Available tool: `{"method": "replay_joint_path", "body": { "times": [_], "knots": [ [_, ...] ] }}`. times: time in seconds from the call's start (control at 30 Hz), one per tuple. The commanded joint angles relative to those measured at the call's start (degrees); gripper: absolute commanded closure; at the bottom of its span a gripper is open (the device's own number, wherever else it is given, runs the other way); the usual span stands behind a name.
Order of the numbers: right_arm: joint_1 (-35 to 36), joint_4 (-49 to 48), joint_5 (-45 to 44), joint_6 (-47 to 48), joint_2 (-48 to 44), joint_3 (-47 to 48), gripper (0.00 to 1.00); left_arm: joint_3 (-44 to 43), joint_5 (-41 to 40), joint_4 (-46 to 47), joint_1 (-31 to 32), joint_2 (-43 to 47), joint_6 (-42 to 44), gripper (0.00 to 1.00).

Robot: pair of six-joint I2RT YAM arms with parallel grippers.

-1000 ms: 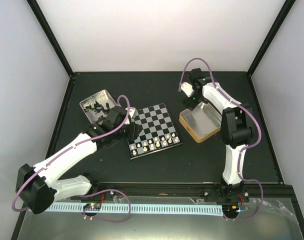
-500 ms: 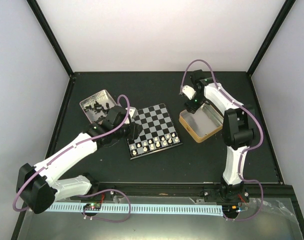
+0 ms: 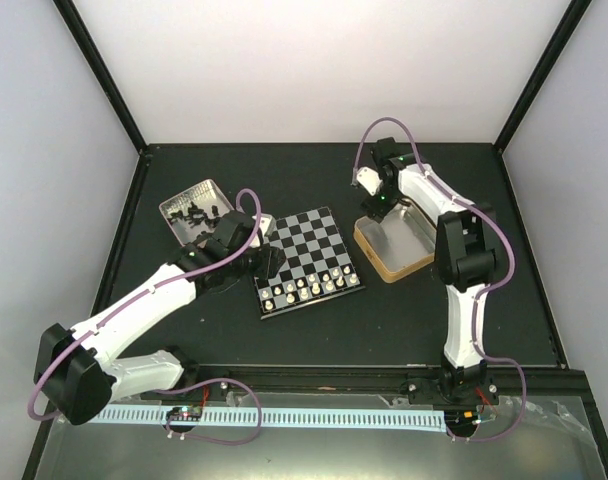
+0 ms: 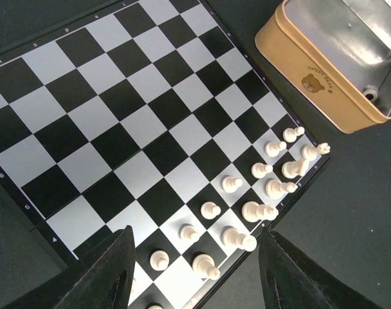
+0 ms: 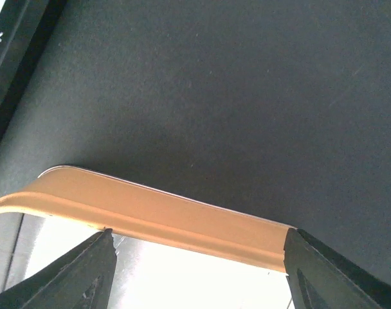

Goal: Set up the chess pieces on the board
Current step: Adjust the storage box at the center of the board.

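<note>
We see the board (image 3: 304,240) mid-table; the tan box (image 3: 372,258) has slid slightly toward it, the right gripper (image 5: 197,239) gaping wide astride its rim. The left gripper (image 4: 197,235) hangs parted, empty, over the white pieces (image 4: 260,170) (black ones (image 3: 196,213) probably come next).

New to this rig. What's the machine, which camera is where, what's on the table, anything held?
Two robot arms, each ending in a two-finger gripper. The wide shot looks down from above; the other two come from cameras on the wrists. On the table: a chessboard with white pieces on its two nearest rows, a metal tray of black pieces, and an open tan tin. The left gripper hangs open over the white pieces, empty. The right gripper is open at the tin's rim.
</note>
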State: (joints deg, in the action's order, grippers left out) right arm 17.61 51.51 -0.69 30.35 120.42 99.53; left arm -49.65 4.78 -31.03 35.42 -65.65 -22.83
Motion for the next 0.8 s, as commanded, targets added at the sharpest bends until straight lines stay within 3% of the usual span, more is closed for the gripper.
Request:
{"method": "replay_joint_path", "body": {
  "times": [0.0, 0.43, 0.6, 0.77],
  "knots": [
    [0.3, -2.6, -1.0, 1.3, 2.6, 2.0, 0.28, -0.6, 1.0, 1.4, -0.6, -0.3, 0.4, 0.46],
    [-0.8, -1.0, 2.0, 3.9, 5.3, 4.3, 0.41, 0.0, 1.4, 1.3, -0.9, 0.2, 0.2, 0.46],
    [-1.9, -1.2, 0.8, 3.3, 5.4, 4.1, 0.6, 0.2, 1.4, 1.3, -0.9, 0.6, 0.1, 0.46],
    [-2.2, -3.9, -4.3, 2.9, 3.9, 1.0, 0.68, 0.6, 1.5, 1.6, -0.9, 0.7, 0.0, 0.46]
  ]
}}
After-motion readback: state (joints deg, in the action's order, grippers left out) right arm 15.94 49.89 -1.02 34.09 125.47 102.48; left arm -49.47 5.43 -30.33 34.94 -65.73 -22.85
